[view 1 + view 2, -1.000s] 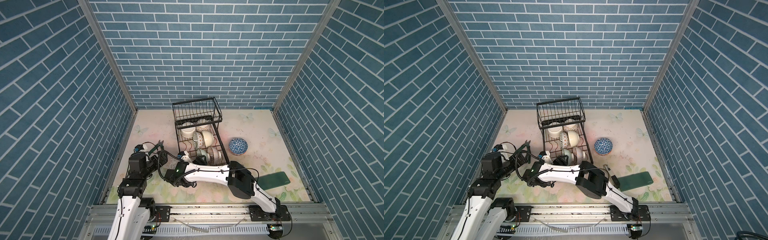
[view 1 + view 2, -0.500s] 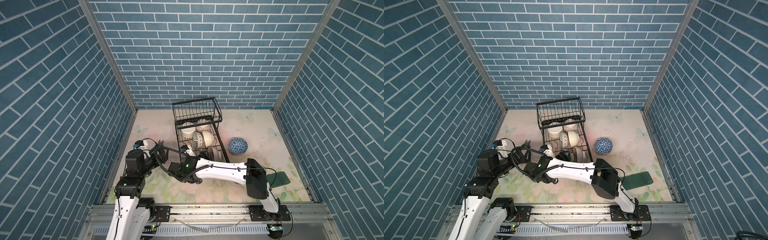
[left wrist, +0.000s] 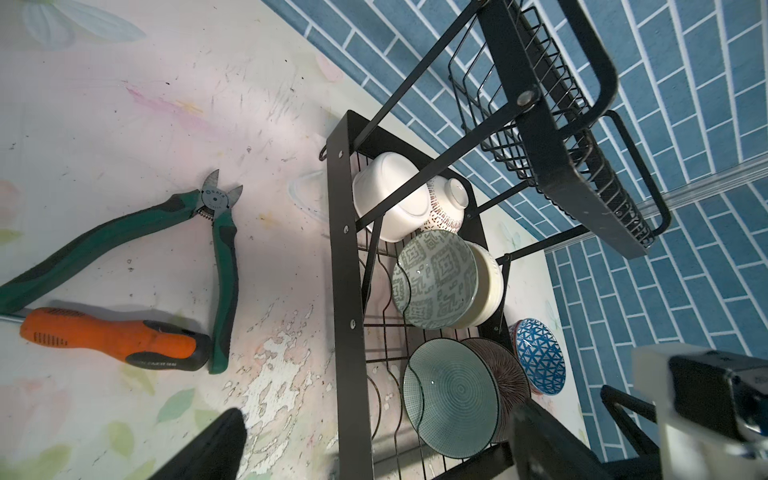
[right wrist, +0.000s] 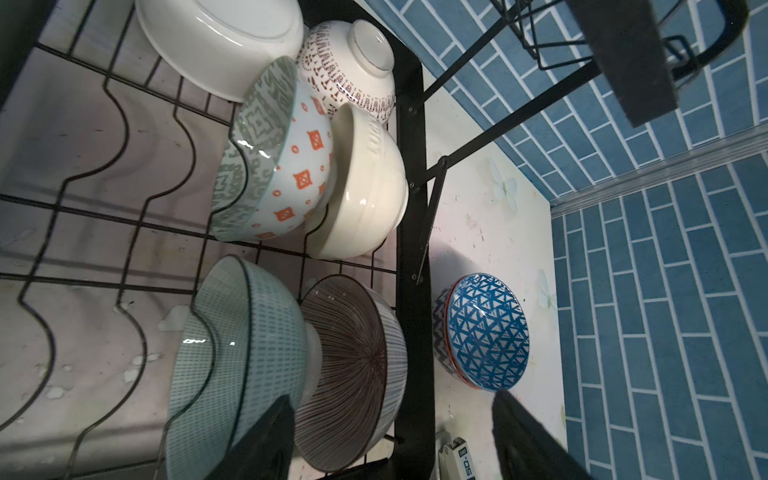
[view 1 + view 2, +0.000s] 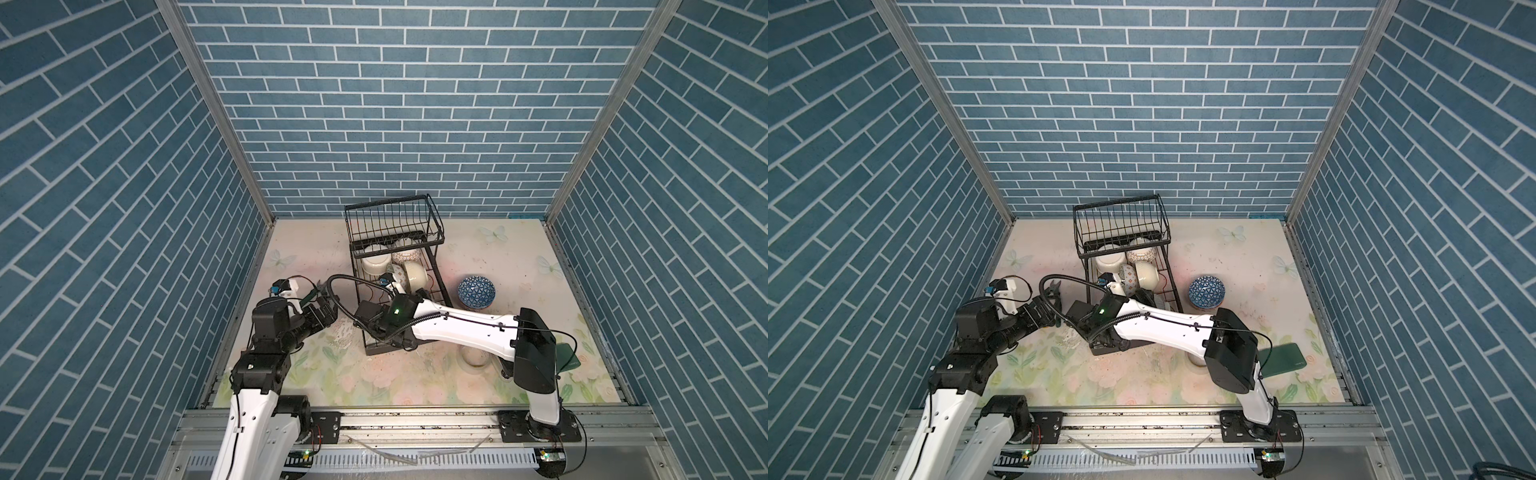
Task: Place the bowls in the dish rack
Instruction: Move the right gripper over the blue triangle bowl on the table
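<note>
Four bowls stand on edge in the dish rack, wire dividers propping them. Blue bowl is on the surface just beside it. Right claw and left claw both gape empty.

"SATA" is seen stamped on the pivot of the green pliers; embossed letters on a cream bowl cannot be made out.

Pretty sure this is a robot lab test cell: printed blue-brick wall panels box in the dish rack, and an aluminium rail in front of it carries two robot arms.
</note>
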Controlling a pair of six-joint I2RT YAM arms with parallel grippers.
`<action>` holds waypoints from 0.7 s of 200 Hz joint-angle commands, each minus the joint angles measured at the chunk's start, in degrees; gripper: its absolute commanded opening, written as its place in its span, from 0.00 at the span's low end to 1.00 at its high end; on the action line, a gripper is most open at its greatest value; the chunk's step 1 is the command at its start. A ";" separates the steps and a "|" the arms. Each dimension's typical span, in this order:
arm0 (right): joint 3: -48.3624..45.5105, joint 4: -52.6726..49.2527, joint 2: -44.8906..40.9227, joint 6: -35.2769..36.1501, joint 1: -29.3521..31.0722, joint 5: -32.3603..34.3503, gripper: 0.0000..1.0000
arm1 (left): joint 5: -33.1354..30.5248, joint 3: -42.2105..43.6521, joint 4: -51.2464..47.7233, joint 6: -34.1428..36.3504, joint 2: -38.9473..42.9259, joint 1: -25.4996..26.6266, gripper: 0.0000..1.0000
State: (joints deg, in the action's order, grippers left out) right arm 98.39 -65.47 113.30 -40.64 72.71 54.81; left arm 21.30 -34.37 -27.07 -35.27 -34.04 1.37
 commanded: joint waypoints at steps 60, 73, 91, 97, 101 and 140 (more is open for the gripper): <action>-11.47 4.01 -14.33 0.72 -10.03 -5.64 0.73 | 0.14 -0.95 1.59 -1.52 -2.17 -0.39 1.00; -13.57 5.96 -16.25 1.13 -12.36 -8.55 0.72 | 1.24 -0.64 2.31 -1.90 -3.66 -0.44 1.00; -16.51 8.42 -18.93 1.44 -15.76 -11.98 0.72 | 3.27 -0.37 3.18 -1.97 -4.68 -0.40 1.00; -17.44 8.96 -19.63 1.44 -16.85 -12.86 0.72 | 4.27 -0.14 3.73 -2.03 -5.04 -0.42 1.00; -17.90 9.31 -20.03 1.44 -17.60 -13.44 0.72 | 4.98 -0.09 4.19 -2.08 -5.27 -0.42 1.00; -22.46 11.56 -22.74 2.43 -24.00 -17.96 0.72 | 9.24 0.97 6.93 -3.49 -6.63 -0.40 1.00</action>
State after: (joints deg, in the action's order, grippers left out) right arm 78.94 -55.96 92.82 -38.76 51.29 41.19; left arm 26.87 -34.33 -22.98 -37.89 -40.45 1.34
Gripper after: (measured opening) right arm 0.721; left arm 0.996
